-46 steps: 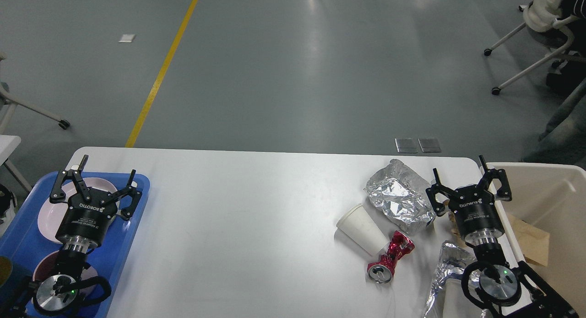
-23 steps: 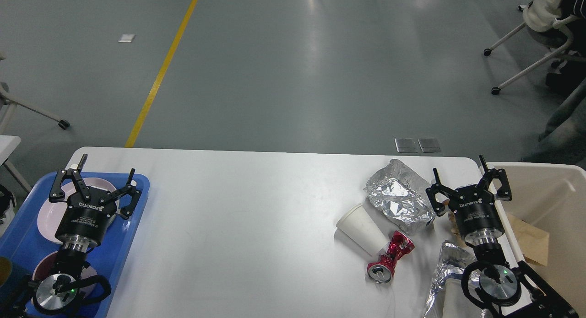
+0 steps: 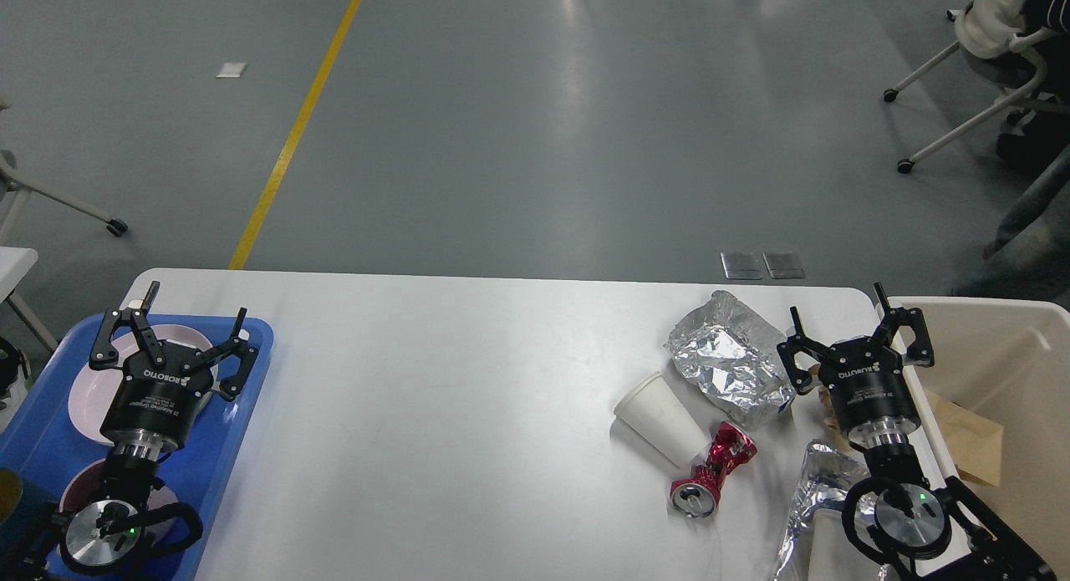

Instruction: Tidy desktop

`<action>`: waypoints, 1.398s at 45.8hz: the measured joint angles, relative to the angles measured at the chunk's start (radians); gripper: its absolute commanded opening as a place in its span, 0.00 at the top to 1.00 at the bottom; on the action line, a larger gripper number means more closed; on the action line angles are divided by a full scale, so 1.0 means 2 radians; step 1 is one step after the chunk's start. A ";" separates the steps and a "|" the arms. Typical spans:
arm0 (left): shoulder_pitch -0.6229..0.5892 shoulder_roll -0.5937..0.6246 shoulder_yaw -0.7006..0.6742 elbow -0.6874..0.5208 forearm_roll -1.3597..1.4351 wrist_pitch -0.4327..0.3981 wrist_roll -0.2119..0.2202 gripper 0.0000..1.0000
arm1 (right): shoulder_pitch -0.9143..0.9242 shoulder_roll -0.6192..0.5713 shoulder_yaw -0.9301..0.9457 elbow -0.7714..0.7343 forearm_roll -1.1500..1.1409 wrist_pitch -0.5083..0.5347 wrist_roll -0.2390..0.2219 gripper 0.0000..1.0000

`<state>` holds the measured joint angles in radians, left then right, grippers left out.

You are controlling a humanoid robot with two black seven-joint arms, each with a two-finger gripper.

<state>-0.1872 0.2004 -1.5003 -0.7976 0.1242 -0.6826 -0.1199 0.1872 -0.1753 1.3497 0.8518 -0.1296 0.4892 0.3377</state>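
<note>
The white desktop (image 3: 451, 397) fills the lower half of the head view. On its right part lie a crumpled foil wrapper (image 3: 729, 364), a tipped white paper cup (image 3: 660, 418), a crushed red can (image 3: 706, 481) and a second foil piece (image 3: 815, 489). My right gripper (image 3: 853, 322) hovers open just right of the big foil wrapper, holding nothing. Over the blue tray (image 3: 242, 397) on the left, my left gripper (image 3: 195, 313) stands open and empty above a pink plate (image 3: 88, 389).
A beige bin (image 3: 1003, 338) stands at the desktop's right edge with brown paper (image 3: 974, 435) inside. A second pink dish (image 3: 79, 481) sits in the tray under my left arm. Office chairs (image 3: 995, 54) stand on the grey floor at the far right, and a yellow floor line (image 3: 292, 138) runs beyond the desktop.
</note>
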 measured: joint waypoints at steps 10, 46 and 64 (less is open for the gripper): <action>0.000 0.000 0.000 0.000 0.000 0.000 0.000 0.03 | 0.015 -0.008 0.001 -0.001 0.016 -0.001 -0.006 0.00; 0.001 0.000 0.000 0.000 0.000 -0.002 0.000 0.03 | 0.065 -0.086 0.000 -0.014 0.029 -0.039 -0.149 0.00; 0.001 0.000 0.000 0.000 0.000 -0.002 0.000 0.03 | 0.067 -0.062 -0.004 -0.009 0.029 -0.037 -0.149 0.00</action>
<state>-0.1856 0.2008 -1.5003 -0.7977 0.1242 -0.6857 -0.1199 0.3205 -0.2992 1.3410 0.8348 -0.0709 0.4147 0.0391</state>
